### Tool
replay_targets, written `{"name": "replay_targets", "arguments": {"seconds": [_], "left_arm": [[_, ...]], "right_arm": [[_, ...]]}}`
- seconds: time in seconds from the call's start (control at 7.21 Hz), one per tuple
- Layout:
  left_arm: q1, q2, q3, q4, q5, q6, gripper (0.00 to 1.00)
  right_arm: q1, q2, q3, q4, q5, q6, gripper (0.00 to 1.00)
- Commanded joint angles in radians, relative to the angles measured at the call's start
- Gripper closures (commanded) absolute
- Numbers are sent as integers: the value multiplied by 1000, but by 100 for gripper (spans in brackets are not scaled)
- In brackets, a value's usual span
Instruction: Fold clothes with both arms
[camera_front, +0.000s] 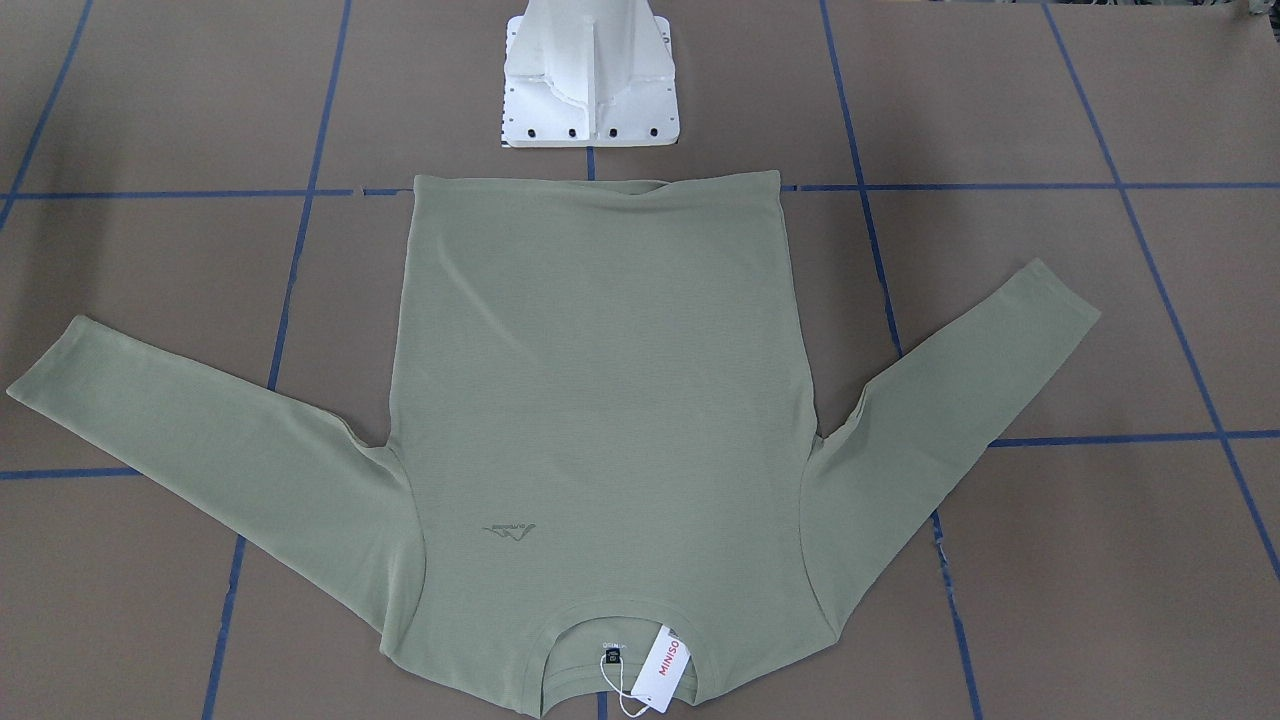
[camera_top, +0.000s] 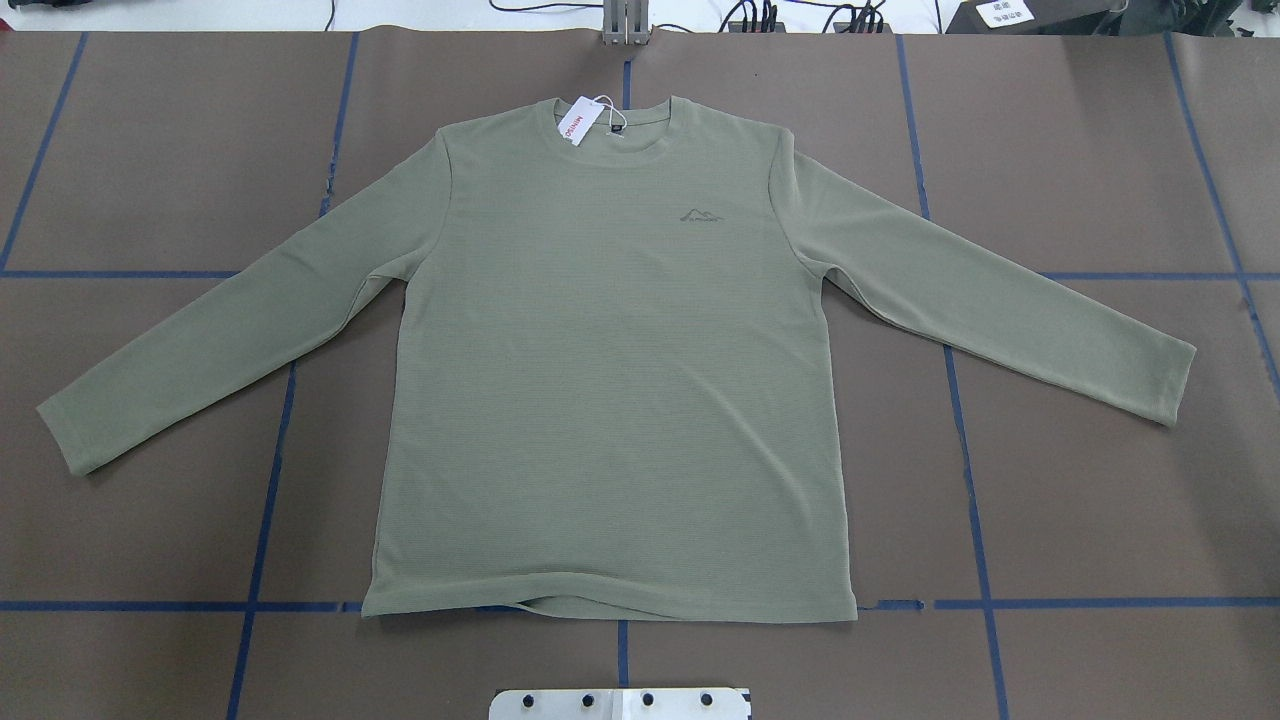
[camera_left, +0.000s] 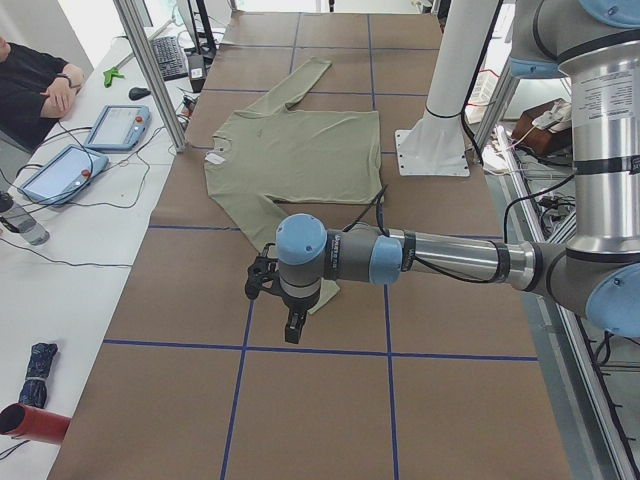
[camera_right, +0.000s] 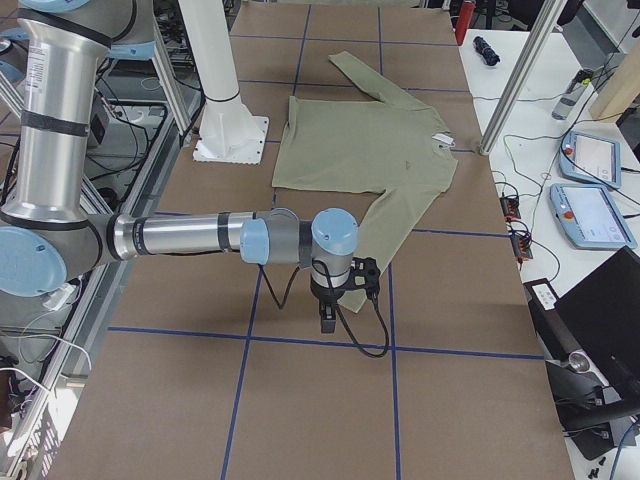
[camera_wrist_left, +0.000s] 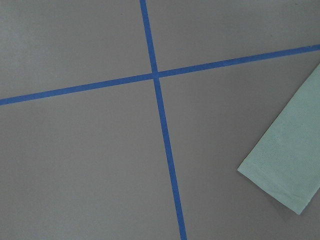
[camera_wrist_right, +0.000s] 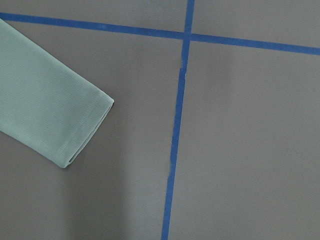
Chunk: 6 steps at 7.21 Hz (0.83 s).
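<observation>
Risk of skew: my left gripper (camera_left: 291, 328) and right gripper (camera_right: 327, 318), spread or pressed together I cannot tell, could pinch the shirt (camera_top: 610, 380) cuffs (camera_wrist_left: 285, 175) unevenly.

A broad table covered in brown sheeting (camera_top: 1100, 480) fills the scene, marked into large squares by blue tape lines (camera_top: 1100, 603). Along its far edge from the robot runs a white bench (camera_left: 40, 330) with two blue-framed touchscreen pendants (camera_left: 117, 127), a black keyboard (camera_left: 170, 57) and loose cables. Slanted aluminium frame posts (camera_left: 148, 70) rise at that edge. A person in a black sleeve (camera_left: 35, 85) sits at the bench. The light is even and bright.
</observation>
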Motion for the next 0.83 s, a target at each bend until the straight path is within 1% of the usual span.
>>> {"name": "replay_targets", "arguments": {"seconds": [0.0, 0.28, 0.42, 0.55, 0.69], "left_arm": [[-1, 5, -37, -8, -2, -1, 0], [0, 5, -61, -16, 6, 8, 0], [3, 8, -65, -84, 27, 7, 0], [2, 15, -60, -203, 35, 7, 0], [2, -4, -39, -323, 50, -5, 0]], "right_arm": [[0, 0, -1, 0, 0, 2, 0], [0, 29, 13, 0, 6, 2, 0], [0, 43, 13, 0, 6, 5, 0], [0, 78, 14, 2, 3, 5, 0], [0, 159, -2, 0, -4, 2, 0]]}}
